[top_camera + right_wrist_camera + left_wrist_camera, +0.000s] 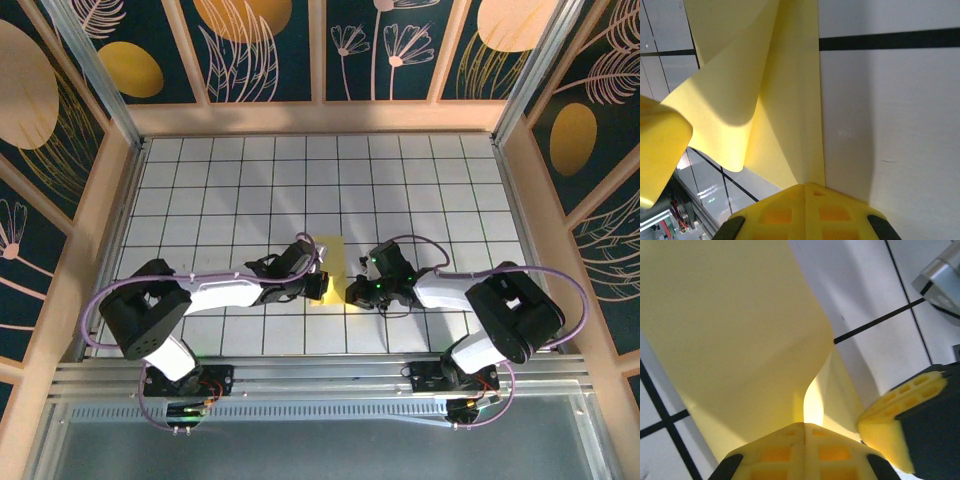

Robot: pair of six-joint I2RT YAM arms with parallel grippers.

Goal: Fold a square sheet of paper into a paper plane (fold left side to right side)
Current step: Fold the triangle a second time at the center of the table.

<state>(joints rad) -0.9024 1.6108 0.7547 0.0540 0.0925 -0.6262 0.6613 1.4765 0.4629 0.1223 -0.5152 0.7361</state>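
Note:
The square sheet of paper (331,262) is bright yellow and lies partly folded on the white grid floor between my two grippers. In the left wrist view one flap of the sheet (740,330) is lifted and curls over, and its edge runs down into the closed jaws of my left gripper (804,424). My left gripper (322,286) is at the sheet's near left. My right gripper (354,293) is at its near right. In the right wrist view the right gripper (805,185) is shut, with its tips at the near edge of the flat layer (795,100).
The white tiled floor (250,190) has wooden walls on three sides and a metal rail (320,372) along the near edge. The two grippers are close together: a right fingertip (900,420) shows in the left wrist view and a left fingertip (660,150) in the right wrist view.

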